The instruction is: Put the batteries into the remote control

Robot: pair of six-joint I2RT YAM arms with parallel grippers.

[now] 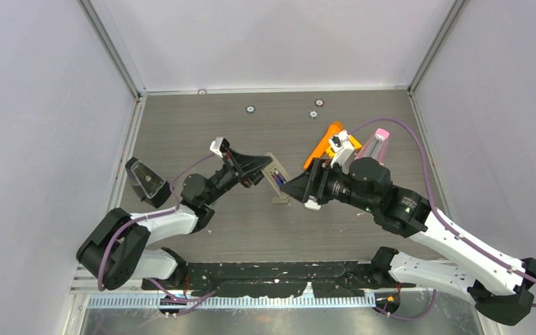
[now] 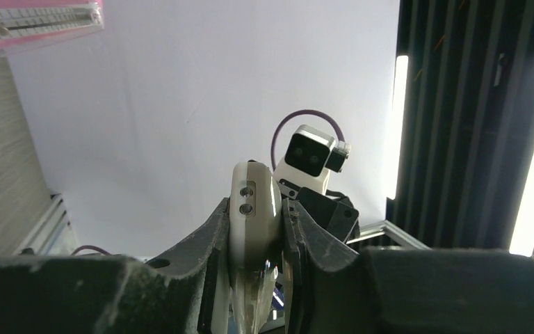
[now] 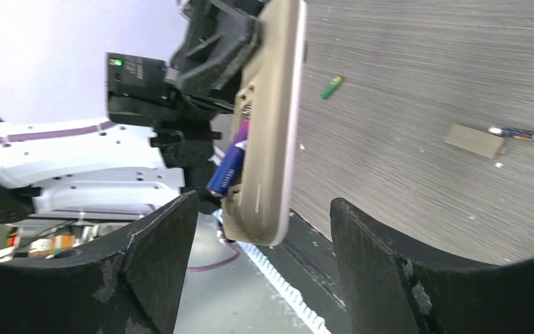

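Left wrist: hand (image 2: 256,212) tight on remote (image 2: 252,233).

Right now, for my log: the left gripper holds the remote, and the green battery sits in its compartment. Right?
No. The left gripper holds the remote, but a purple battery sits in its compartment; the green battery lies on the table (right wrist view).

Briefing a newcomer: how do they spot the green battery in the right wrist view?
Find the beige remote in the left pincer. On the table right of its upper end lies the green battery; the other loose cell is dark, beside a tan cover.
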